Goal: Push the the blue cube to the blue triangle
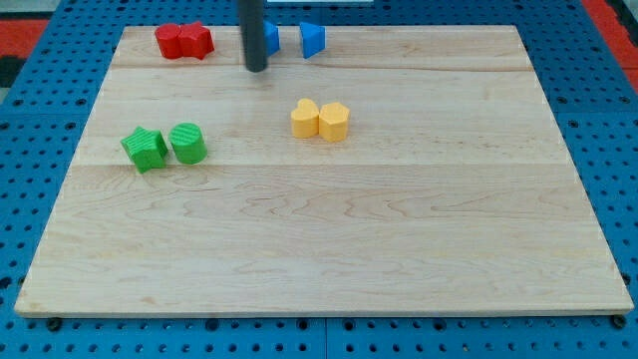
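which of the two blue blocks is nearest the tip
The blue cube, partly hidden behind my tip; the blue triangle sits apart, farther toward the view's right.

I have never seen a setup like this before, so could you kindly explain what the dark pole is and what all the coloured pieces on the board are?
The dark pole is the end of a robot arm; it grips nothing and only pushes. My tip rests on the wooden board near the view's top, partly hiding the blue cube just to its right. The blue triangle sits a little further right, apart from the cube. Two red blocks lie top left, two green blocks at the left, two yellow blocks near the middle. There is only one camera view.
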You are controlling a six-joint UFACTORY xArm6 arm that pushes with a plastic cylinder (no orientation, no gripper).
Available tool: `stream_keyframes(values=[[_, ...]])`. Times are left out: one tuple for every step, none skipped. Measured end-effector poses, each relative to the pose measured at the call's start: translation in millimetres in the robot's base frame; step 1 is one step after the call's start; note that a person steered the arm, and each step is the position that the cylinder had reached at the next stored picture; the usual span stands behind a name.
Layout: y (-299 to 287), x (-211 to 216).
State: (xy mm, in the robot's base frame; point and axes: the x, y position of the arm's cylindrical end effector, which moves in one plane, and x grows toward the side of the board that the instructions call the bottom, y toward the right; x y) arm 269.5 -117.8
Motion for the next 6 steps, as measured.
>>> stream_keyframes(values=[[-45, -26], [-36, -52], [-32, -53], [-21, -71], [3, -74], [15, -68]])
